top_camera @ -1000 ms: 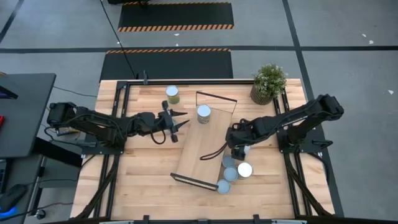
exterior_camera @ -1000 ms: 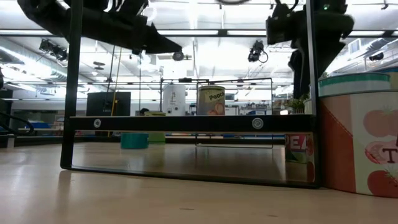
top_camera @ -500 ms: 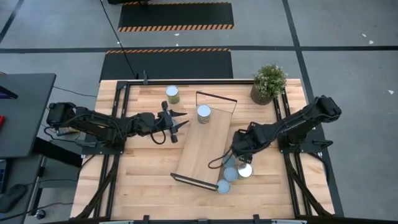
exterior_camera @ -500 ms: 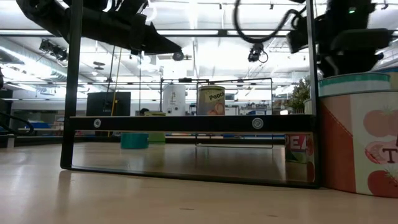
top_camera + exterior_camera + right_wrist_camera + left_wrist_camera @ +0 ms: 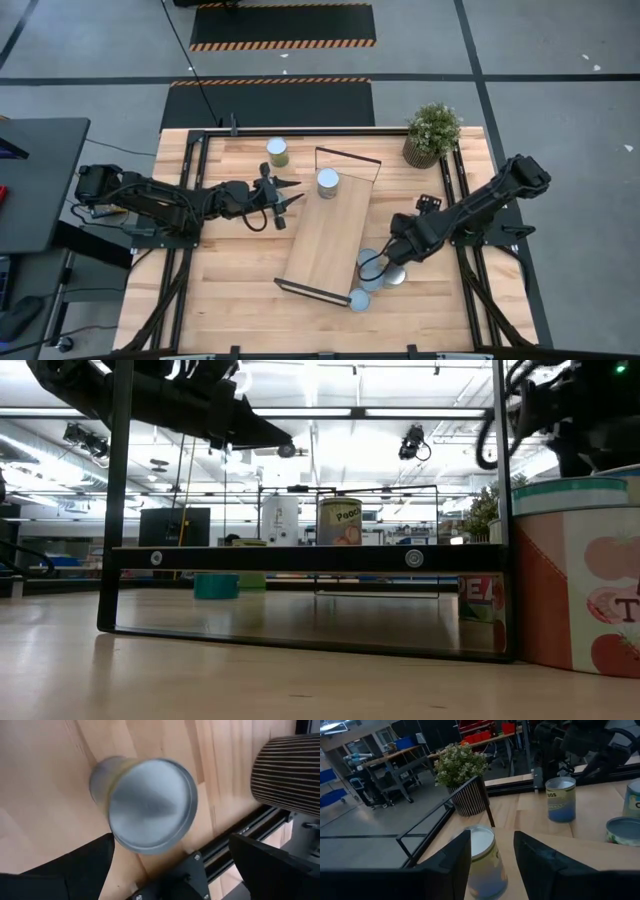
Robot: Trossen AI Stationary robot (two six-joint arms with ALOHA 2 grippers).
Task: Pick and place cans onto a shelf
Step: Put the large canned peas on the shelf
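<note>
On the worktop (image 5: 230,290), the shelf (image 5: 325,235) lies slanted across the middle, its black wire frames at the two short ends. One can (image 5: 327,183) stands upright on the shelf's far end, and another can (image 5: 277,152) stands on the bare wood to the left of that end. A cluster of cans (image 5: 372,270) sits beside the shelf's near right corner, with one more (image 5: 359,298) at the corner itself. The right gripper (image 5: 388,264) is low over a lone can behind this cluster, its jaws spread wide; its wrist view shows one silvery can top (image 5: 152,805) between the dark fingers (image 5: 70,870), not pinched. The left gripper (image 5: 288,197) hovers just left of the shelf's far end with its jaws partly open and holding nothing. A potted plant (image 5: 432,133) stands at the far right corner.
</note>
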